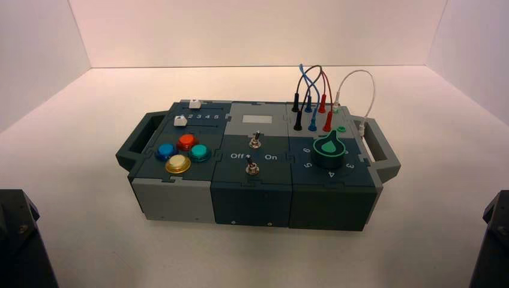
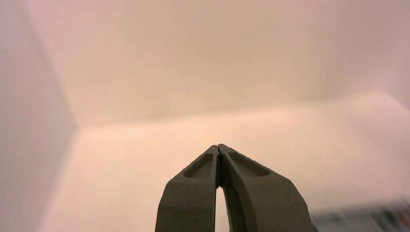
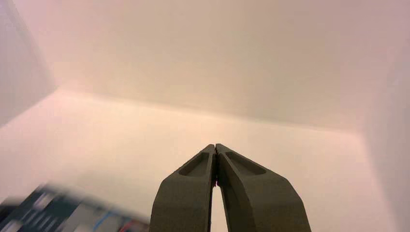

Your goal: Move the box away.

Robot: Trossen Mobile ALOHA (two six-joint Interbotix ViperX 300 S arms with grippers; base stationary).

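The box stands in the middle of the white table, wide and low, dark teal and grey, with a handle at its left end and another handle at its right end. Its top carries coloured buttons, two toggle switches, a green dial and plugged wires. My left arm is moving at the near left corner and my right arm at the near right, both well clear of the box. The left gripper and the right gripper are shut on nothing.
White walls close the table at the back and on both sides. Bare white table surface surrounds the box. A blurred edge of the box shows in the right wrist view, and another blurred edge of it in the left wrist view.
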